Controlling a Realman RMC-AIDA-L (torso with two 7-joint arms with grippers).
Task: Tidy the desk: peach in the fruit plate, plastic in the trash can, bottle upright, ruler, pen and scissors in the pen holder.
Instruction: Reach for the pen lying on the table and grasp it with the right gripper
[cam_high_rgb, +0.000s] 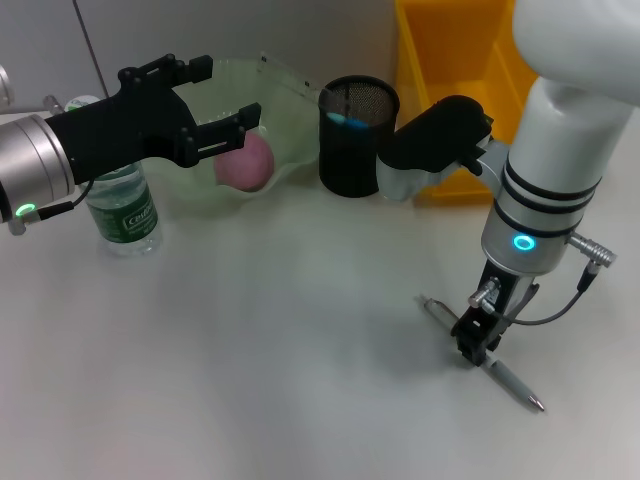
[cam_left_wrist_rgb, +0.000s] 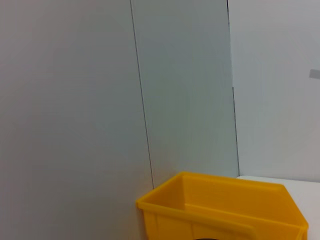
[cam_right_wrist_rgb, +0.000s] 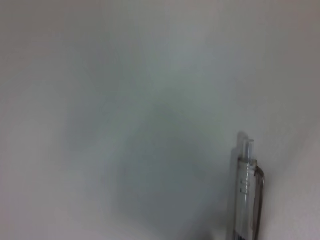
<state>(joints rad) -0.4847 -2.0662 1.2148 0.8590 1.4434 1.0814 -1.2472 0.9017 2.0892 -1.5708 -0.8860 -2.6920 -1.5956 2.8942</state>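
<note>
A pink peach (cam_high_rgb: 245, 162) lies in the pale green fruit plate (cam_high_rgb: 290, 95) at the back left. My left gripper (cam_high_rgb: 230, 90) hovers open and empty just above it. The clear bottle (cam_high_rgb: 122, 208) stands upright to the left of the plate. A silver pen (cam_high_rgb: 515, 382) lies flat on the table at the front right, and its end shows at the lower right of the right wrist view (cam_right_wrist_rgb: 247, 195). My right gripper (cam_high_rgb: 478, 338) points straight down onto the pen's middle. The black mesh pen holder (cam_high_rgb: 358, 140) has something blue inside. Ruler, scissors and plastic are out of view.
A yellow bin (cam_high_rgb: 455, 90) stands to the right of the pen holder at the back right, and it also appears in the left wrist view (cam_left_wrist_rgb: 225, 205) against a grey wall. My right arm's black and white elbow (cam_high_rgb: 430, 140) hangs just in front of the bin.
</note>
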